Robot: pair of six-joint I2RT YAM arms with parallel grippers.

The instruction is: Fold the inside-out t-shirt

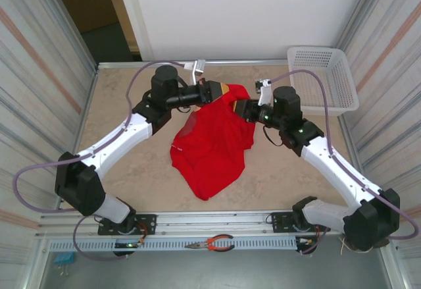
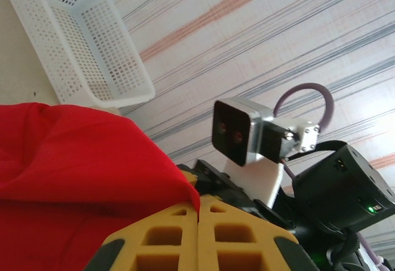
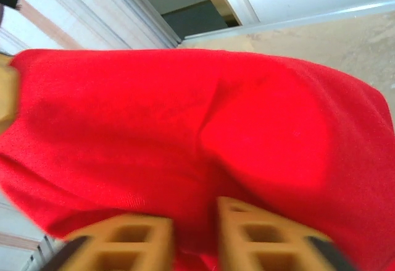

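The inside-out t-shirt (image 1: 210,144) is bright red and hangs in a bunch from both grippers at the table's far middle, its lower part trailing onto the tabletop. My left gripper (image 1: 225,91) holds its upper edge. In the left wrist view the yellow jaws (image 2: 199,208) are pressed together with a fold of the t-shirt (image 2: 74,160) pinched at their tips. My right gripper (image 1: 239,108) meets the cloth from the right, close to the left one. In the right wrist view its blurred fingers (image 3: 194,225) stand around a bunch of red t-shirt (image 3: 185,116).
A white mesh basket (image 1: 322,81) stands at the table's far right corner and appears in the left wrist view as well (image 2: 80,42). Orange-handled pliers (image 1: 214,243) lie on the front rail. Corrugated walls close both sides. Bare tabletop (image 1: 131,164) lies left of the shirt.
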